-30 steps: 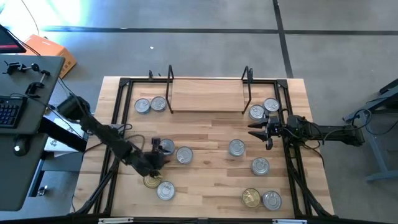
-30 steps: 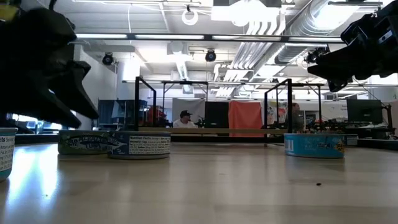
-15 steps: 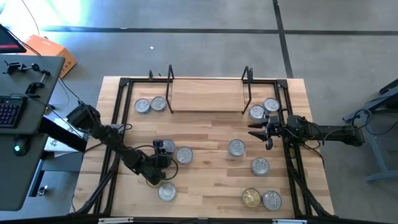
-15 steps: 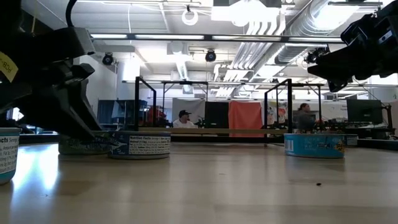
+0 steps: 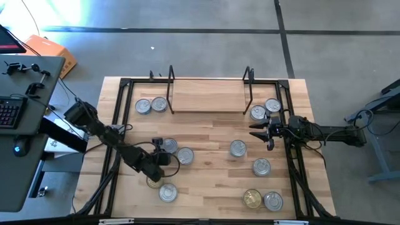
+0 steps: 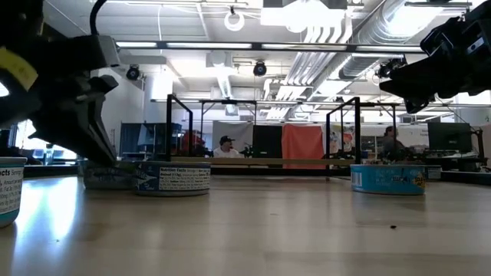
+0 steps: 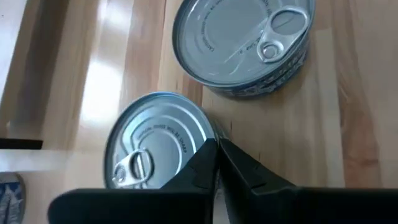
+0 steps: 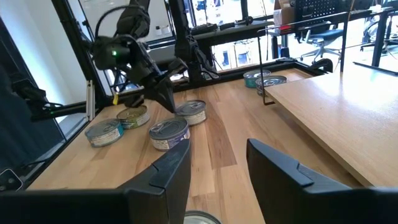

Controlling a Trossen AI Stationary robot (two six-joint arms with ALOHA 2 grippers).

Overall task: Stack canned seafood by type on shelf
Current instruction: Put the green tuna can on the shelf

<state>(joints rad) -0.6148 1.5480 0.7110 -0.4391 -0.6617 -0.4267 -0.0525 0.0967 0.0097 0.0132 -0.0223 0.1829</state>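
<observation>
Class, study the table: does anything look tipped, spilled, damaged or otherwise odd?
Nothing is tipped or spilled. One oddity: the left gripper has its jaws shut on nothing, tips at the rim of a silver-lidded can. The right gripper hovers open near the right end of the shelf.

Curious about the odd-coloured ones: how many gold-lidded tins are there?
2. The right gold tin sits near the table's front right corner; the left gold tin is front left, partly covered by the left arm. None else shows.
</observation>
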